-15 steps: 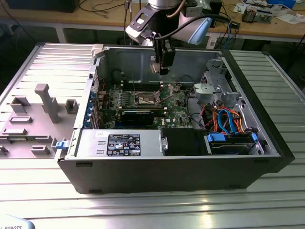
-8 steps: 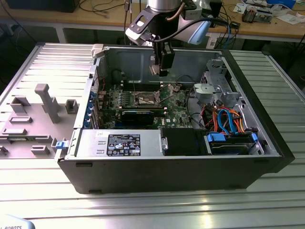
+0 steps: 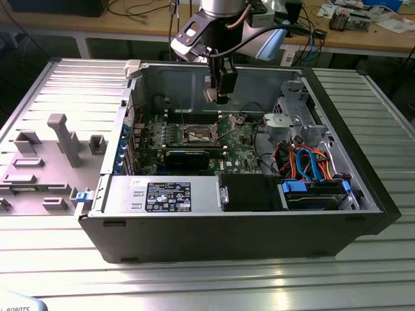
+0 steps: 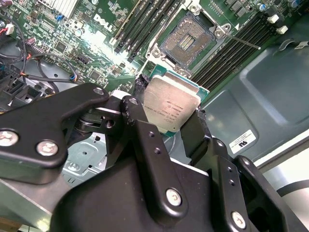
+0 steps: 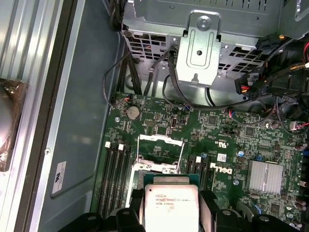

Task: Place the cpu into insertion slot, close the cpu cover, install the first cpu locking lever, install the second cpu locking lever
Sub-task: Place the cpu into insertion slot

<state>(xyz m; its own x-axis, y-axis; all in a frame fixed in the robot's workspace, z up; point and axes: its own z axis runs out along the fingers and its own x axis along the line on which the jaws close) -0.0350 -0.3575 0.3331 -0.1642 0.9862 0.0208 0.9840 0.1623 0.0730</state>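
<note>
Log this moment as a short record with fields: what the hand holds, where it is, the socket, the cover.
hand: shut on the cpu, hanging inside the open computer case above the motherboard
cpu: gripped at two opposite edges, silvery top facing both wrist views, not yet in the slot
insertion slot: empty, contacts exposed
cpu cover: swung up and open in the first wrist view
task state: cpu carried, nothing seated

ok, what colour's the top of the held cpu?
Silvery-grey metal, faint dark print; the cpu shows best in the second wrist view.
</note>
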